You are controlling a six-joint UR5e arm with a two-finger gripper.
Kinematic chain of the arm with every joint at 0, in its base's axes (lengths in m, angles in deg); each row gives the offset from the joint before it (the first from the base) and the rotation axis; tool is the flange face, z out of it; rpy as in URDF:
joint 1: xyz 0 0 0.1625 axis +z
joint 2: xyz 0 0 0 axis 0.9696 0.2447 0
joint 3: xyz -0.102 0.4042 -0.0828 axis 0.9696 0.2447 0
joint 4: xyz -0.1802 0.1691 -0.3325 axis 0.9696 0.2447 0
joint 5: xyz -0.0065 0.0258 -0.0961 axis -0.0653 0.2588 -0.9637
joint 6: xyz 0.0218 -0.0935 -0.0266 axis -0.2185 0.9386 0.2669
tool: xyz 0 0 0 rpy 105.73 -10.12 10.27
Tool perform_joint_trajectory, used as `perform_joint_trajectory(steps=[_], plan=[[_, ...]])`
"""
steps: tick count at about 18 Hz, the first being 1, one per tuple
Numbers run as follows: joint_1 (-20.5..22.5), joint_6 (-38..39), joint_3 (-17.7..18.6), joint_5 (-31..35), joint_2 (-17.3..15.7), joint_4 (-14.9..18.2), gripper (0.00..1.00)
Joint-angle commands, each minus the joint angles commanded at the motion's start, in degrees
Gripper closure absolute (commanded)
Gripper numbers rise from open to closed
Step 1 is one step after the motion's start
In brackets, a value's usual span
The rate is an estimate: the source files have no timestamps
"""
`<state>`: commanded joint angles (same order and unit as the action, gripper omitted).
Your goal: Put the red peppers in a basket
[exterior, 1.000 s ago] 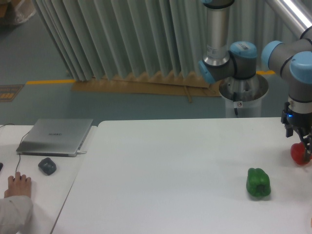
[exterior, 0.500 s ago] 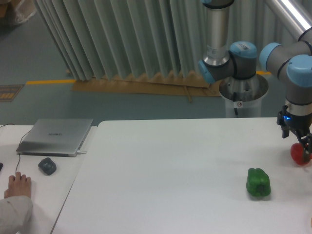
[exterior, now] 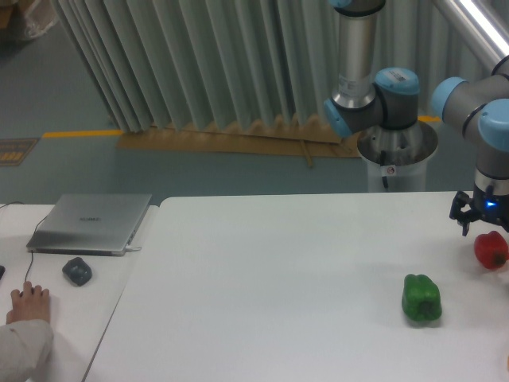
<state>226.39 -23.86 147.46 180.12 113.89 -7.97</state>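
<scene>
A glossy red pepper (exterior: pixel 491 250) lies on the white table (exterior: pixel 278 278) at the far right edge of the view. My gripper (exterior: pixel 483 226) hangs right above it, with its dark body and blue light just over the pepper's top. One dark finger (exterior: pixel 463 220) shows to the pepper's upper left. The other finger is not visible, so I cannot tell whether the jaws touch the pepper. No basket is in view.
A green bell pepper (exterior: pixel 421 298) lies on the table left of and in front of the red one. On the left desk are a closed laptop (exterior: pixel 91 223), a dark mouse (exterior: pixel 77 271) and a person's hand (exterior: pixel 30 302). The arm's pedestal (exterior: pixel 395 159) stands behind the table.
The gripper's wrist has shifted right and slightly down and turned. The finger that crossed the front of the red pepper no longer covers it. The pepper has hardly moved.
</scene>
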Motion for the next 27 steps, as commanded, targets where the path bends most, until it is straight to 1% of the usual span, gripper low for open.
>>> perform_joint_trajectory(steps=[2,4,6,8,14,17,18,22,23,27], plan=[[0.2,0.6,0.8,0.3,0.1,0.1,0.0],[1.1,-0.7,3.2,2.0,0.0,-0.4,0.0],[1.4,-3.2,3.2,3.6,0.0,-0.4,0.0],[1.7,-3.8,3.8,3.8,-0.1,-0.3,0.0],[1.6,-3.0,3.2,3.8,-0.1,-0.4,0.0],[1.4,-0.8,3.3,3.5,0.5,-0.7,0.0],[1.3,-0.6,3.1,3.6,1.2,-0.8,0.0],[1.2,-0.8,3.6,3.6,1.6,-0.8,0.0],[1.1,-0.9,3.6,4.0,2.1,-0.7,0.0],[1.1,-0.8,3.0,5.0,2.1,-0.5,0.0]])
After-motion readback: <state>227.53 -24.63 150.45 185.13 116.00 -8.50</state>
